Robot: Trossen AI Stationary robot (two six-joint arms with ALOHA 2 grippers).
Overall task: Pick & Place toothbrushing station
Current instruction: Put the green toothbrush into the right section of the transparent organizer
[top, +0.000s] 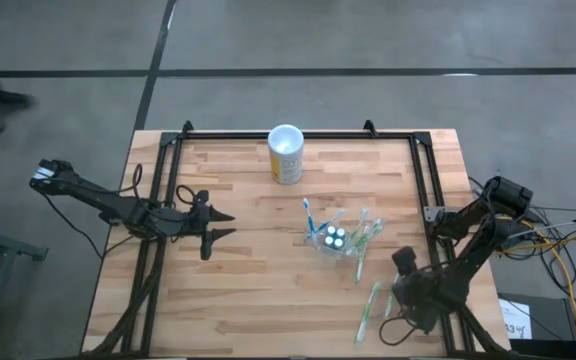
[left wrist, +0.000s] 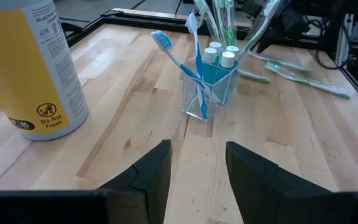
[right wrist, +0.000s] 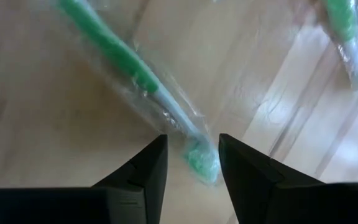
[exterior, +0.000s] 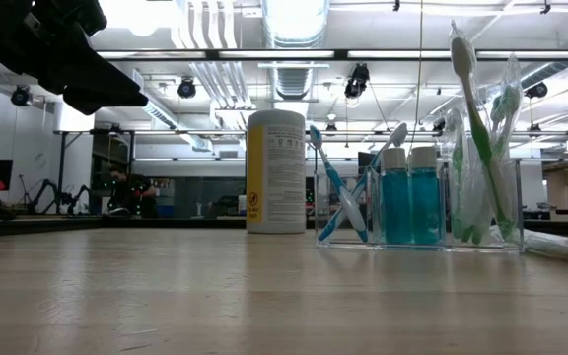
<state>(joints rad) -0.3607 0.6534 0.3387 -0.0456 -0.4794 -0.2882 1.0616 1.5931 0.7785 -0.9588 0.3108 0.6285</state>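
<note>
The toothbrushing station, a small clear holder with blue bottles and several toothbrushes, stands on its base on the wooden table, right of centre. My left gripper hovers open to its left, pointing at it. My right gripper is near the table's near right corner, pointing steeply down and open. Its fingers stand on either side of the head end of a green toothbrush in a clear wrapper, which lies flat on the table. I see no touch.
A yellow-and-white canister stands upright toward the far edge. A second wrapped toothbrush lies flat beside the first, near the right gripper. A black frame runs along the table's edges. Bare wood lies between the left gripper and the station.
</note>
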